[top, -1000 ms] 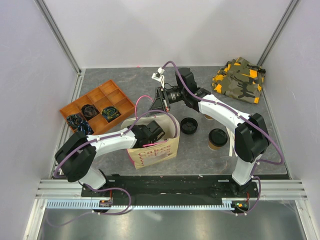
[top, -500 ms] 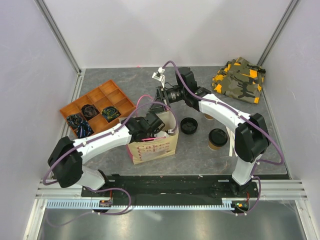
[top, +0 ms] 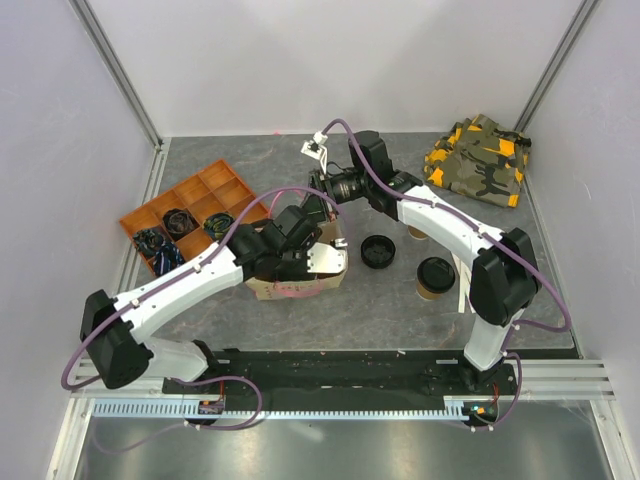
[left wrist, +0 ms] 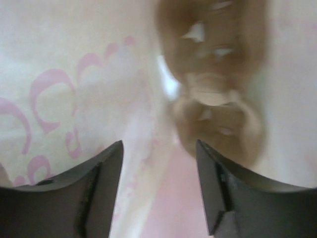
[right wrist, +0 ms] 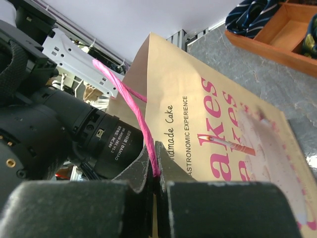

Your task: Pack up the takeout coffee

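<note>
Bag (top: 290,290) to be stood upright and its mouth spread by the left gripper (left wrist: 158,148), fingers wide and empty inside it, with the pink handle (right wrist: 141,124) pinched in the shut right gripper (right wrist: 156,176); coffee (top: 436,275) sits outside, well right of both.

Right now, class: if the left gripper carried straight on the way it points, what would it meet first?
Most likely the paper bag: the open left gripper faces its wall, with pink lettering close ahead. The view is blurred, so depth is uncertain.
</note>
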Tool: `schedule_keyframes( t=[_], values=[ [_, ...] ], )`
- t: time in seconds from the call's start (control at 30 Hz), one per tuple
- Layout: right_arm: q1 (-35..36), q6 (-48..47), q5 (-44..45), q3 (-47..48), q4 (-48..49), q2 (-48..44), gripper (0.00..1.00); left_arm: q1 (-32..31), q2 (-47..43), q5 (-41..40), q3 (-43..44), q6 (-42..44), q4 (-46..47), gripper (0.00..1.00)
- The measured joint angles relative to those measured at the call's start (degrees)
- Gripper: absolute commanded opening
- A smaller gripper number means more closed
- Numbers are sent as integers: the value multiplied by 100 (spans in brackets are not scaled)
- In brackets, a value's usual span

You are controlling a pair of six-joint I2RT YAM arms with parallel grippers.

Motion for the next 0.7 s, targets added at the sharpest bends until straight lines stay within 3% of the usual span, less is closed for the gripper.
schedule_keyframes(
  t=[0.2,0.47,0.7],
  values=[
    [39,-31,61,116,116,-7,0,127,-258,299,4,-13,-151,75],
    [107,20,39,262,105,7,0,326,-581,918,-68,52,-199,65],
    [24,61,39,284,-251,168,0,411,-994,1279,-107,275,-181,62]
  ],
)
